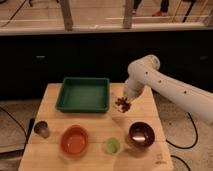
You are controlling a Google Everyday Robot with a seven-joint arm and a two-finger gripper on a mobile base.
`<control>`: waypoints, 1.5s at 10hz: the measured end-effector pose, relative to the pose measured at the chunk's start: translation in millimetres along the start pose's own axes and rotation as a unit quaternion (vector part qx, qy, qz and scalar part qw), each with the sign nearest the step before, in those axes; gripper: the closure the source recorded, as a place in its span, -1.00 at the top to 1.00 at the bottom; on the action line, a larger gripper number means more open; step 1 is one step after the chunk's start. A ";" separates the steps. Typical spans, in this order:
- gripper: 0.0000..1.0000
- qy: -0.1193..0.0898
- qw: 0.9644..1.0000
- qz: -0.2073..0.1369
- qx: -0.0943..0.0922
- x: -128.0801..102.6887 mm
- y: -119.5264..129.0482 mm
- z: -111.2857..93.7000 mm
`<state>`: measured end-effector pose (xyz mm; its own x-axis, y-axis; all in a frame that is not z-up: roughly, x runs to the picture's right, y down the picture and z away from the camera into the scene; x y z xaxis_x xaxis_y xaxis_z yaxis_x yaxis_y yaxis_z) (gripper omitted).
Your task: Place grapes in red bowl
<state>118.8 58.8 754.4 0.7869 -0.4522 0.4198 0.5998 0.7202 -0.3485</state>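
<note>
The grapes (121, 103), a small dark reddish-purple bunch, hang above the wooden table just right of the green tray. My gripper (124, 101) is shut on the grapes, at the end of the white arm that reaches in from the right. The red bowl (74, 140) sits near the table's front, left of centre, well below and left of the gripper. Its lighter orange inside holds nothing.
A green tray (83, 93) lies at the back of the wooden table (145, 111). A dark maroon bowl (141, 134) stands front right, a small green cup (111, 145) between the two bowls, and a metal cup (41, 129) at the front left.
</note>
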 end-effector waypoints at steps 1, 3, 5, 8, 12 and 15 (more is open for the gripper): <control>-1.00 0.000 1.000 -0.003 0.000 -1.3 1.3 -0.6; -1.00 -0.004 0.999 -0.034 -0.003 -25.8 -2.6 -4.6; -1.00 -0.009 0.998 -0.057 -0.006 -41.6 -7.0 -6.6; -1.00 -0.016 0.996 -0.089 -0.009 -58.8 -7.0 -10.3; -1.00 -0.021 0.990 -0.138 -0.010 -109.9 -19.7 -10.4; -1.00 -0.027 0.985 -0.171 -0.016 -132.9 -20.8 -7.9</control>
<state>2.8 99.8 699.2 0.5294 -0.6364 0.5611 0.8337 0.5127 -0.2051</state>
